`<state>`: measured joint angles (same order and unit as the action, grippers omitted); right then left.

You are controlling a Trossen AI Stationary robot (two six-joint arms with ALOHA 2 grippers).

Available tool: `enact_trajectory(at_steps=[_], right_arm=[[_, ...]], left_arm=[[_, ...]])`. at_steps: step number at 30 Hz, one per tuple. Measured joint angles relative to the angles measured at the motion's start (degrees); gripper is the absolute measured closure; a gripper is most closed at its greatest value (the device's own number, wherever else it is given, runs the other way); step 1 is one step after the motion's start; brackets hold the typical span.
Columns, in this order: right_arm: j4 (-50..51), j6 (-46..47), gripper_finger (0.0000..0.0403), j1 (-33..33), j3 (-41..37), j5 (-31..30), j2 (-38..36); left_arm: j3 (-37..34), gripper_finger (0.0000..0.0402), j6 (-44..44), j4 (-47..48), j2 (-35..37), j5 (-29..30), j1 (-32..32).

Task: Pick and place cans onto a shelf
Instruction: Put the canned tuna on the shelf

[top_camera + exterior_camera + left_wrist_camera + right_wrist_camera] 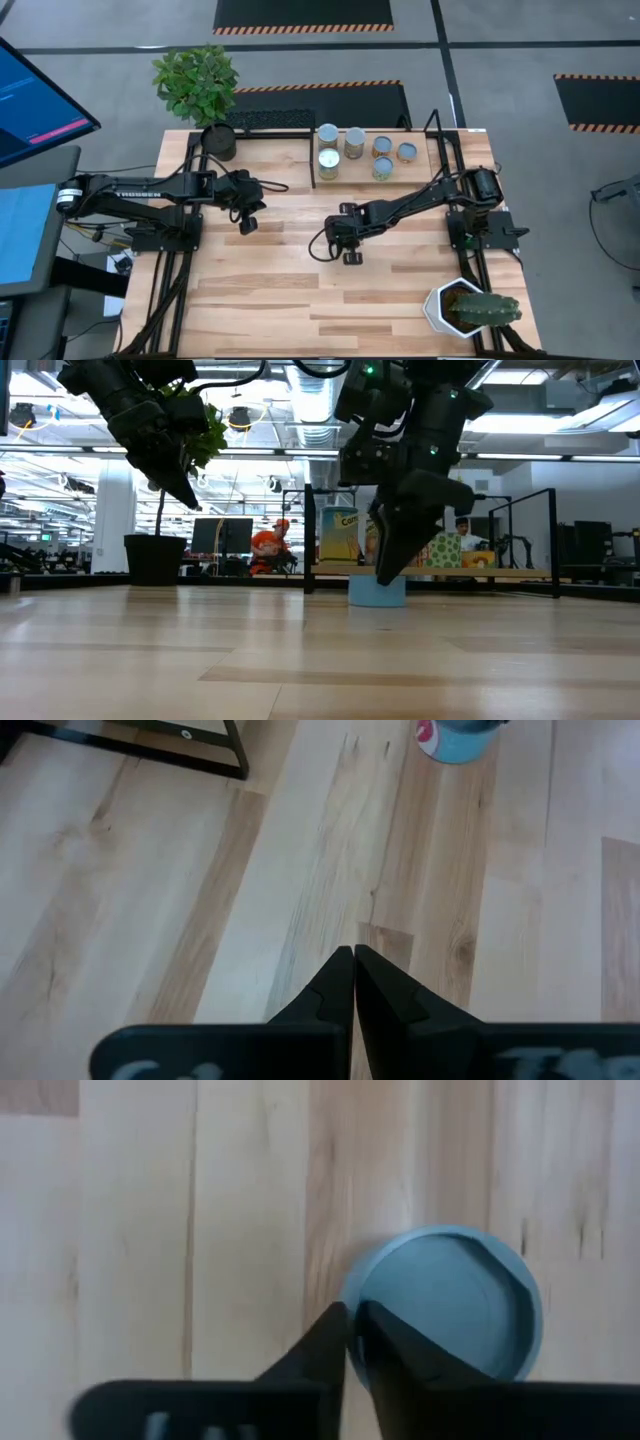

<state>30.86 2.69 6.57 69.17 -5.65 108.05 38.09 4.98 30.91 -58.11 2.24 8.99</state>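
Pale wooden table point(300, 300) of glued strips, smooth, grain running lengthwise. At the far edge, a low shelf point(312, 160) of thin black rods over a light board, with six small round cans point(354, 141) standing inside its frame, tops silvery or pale blue.

Near mid-table, hanging over the boards: right gripper point(352, 1318), dark tapered fingers drawn together to a small gap, gripping nothing. Directly under it, a seventh can point(440, 1300) with a flat pale-blue round top and a raised rim, upright on the wood, fingertips above its edge. Hidden beneath the arm from overhead; from table height, visible as a short blue cylinder point(377, 591) in front of the shelf, with the fingers above it.

Off to the left, well apart from the can: left gripper point(353, 958), fingers pressed shut, empty, raised over bare wood.

Plenty of open board toward the near edge. Black round plant pot point(218, 141) at the far left corner, white cactus pot point(445, 305) at the near right corner.
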Motion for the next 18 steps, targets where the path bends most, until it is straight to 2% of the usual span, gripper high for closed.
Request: enact_trajectory(at_steps=[4,11,18], right_arm=[[2.55,2.8,0.0388,0.04,0.11,-1.21,-0.13],[11.21,6.52,0.0397,-0.58,2.25,-2.13,-3.29],[23.14,13.03,0.0399,-2.76,6.07,-3.64,-15.63]], left_arm=[[0.0,0.0401,-0.1,0.0,0.0,0.07,0.0],[0.0,0.0401,-0.22,-0.03,0.0,0.15,0.0],[-0.01,0.0401,-0.21,-1.01,-0.02,0.16,0.0]])
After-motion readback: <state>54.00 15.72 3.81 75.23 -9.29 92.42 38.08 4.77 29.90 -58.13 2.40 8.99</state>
